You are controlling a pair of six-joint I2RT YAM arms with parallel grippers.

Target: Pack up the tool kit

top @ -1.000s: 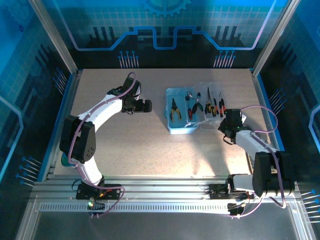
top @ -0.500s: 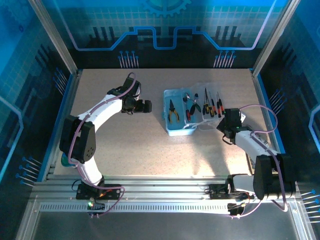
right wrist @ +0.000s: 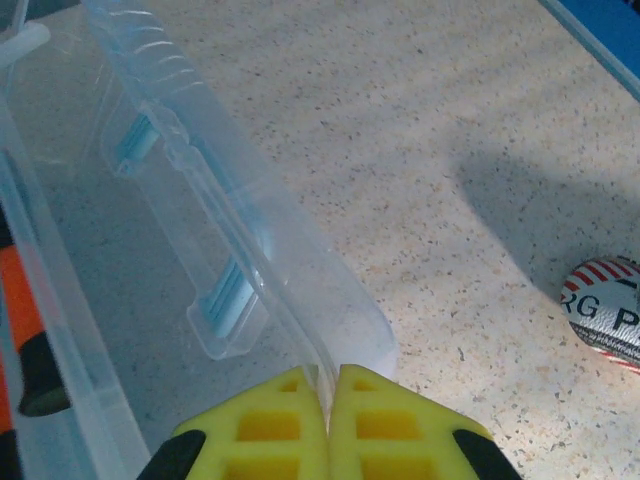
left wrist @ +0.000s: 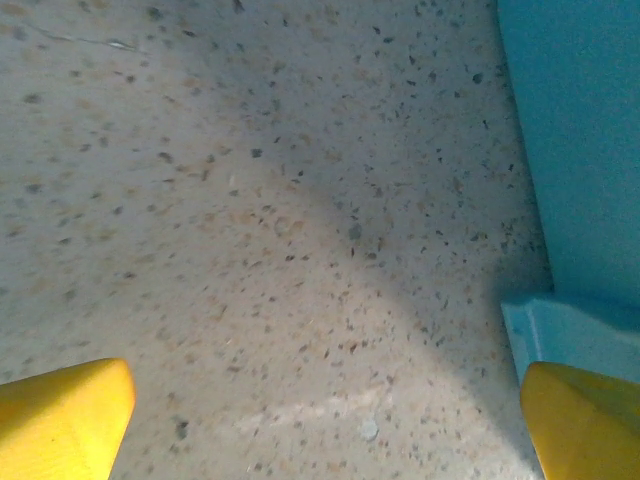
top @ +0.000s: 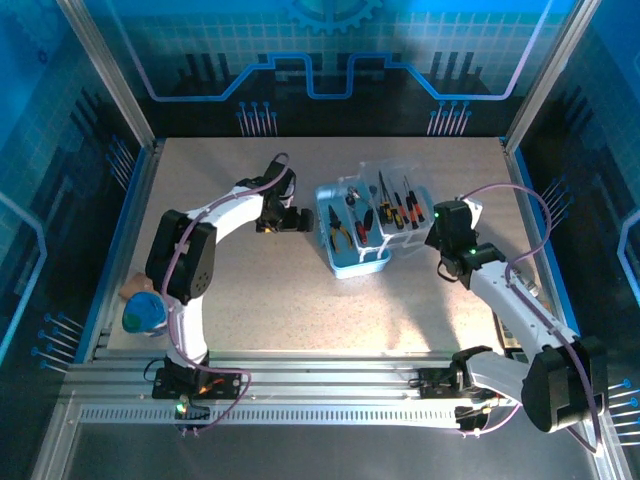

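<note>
While the right end effector (top: 432, 232) is pinching the clear lid (top: 395, 185) by its edge in the top view, the left end effector (top: 298, 216) is standing wide just beside the blue case (top: 355, 265) on the table (top: 260, 300); pliers (top: 340, 228) are lying inside. Left wrist: yellow fingertips (left wrist: 60, 415) are flanking bare table, case wall at right. Right wrist: pads (right wrist: 270, 420) are clamping the lid rim. Judgement: lid wants swinging about its hinge, left bracing the case.

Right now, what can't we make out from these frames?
- Top view: tools overlap too much to count exactly.
- Right wrist: striped disc cut by the frame edge, lettering incomplete.
- Right wrist: shut right pincer hides how deep the lid rim sits.
- Left wrist: case runs off the right edge; interior unseen.
</note>
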